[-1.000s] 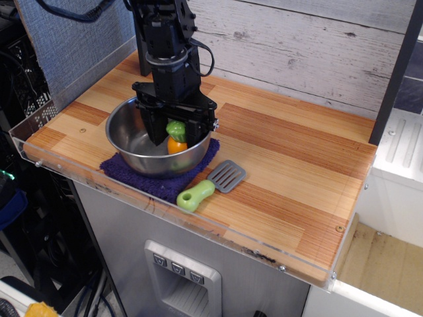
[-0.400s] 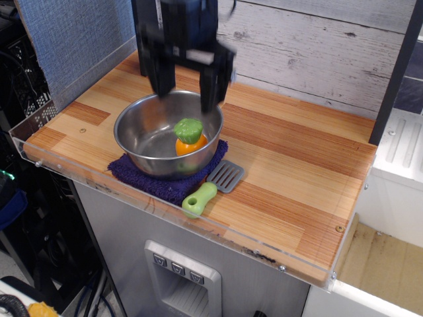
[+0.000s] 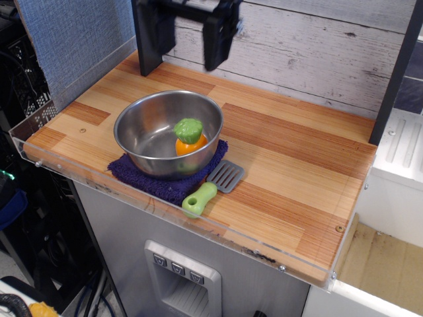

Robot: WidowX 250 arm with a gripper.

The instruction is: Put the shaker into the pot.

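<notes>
observation.image: we saw the shaker sitting inside the pot, against the right inner wall, green cap up and orange body below. Nothing was touching it. The pot stood upright on a dark blue cloth near the front left edge of the wooden table.

Just right of the pot, on the table, lay a spatula: grey slotted blade next to the cloth's right corner, green handle pointing toward the front edge. We could not tell whether the blade touched the cloth.

The gripper hung high above the pot's back rim, at the top of the frame, well clear of the shaker. We read its two black fingers as spread wide apart with nothing between them; only the grey plank wall showed in the gap.

A clear plastic lip ran along the table's front and left edges.
</notes>
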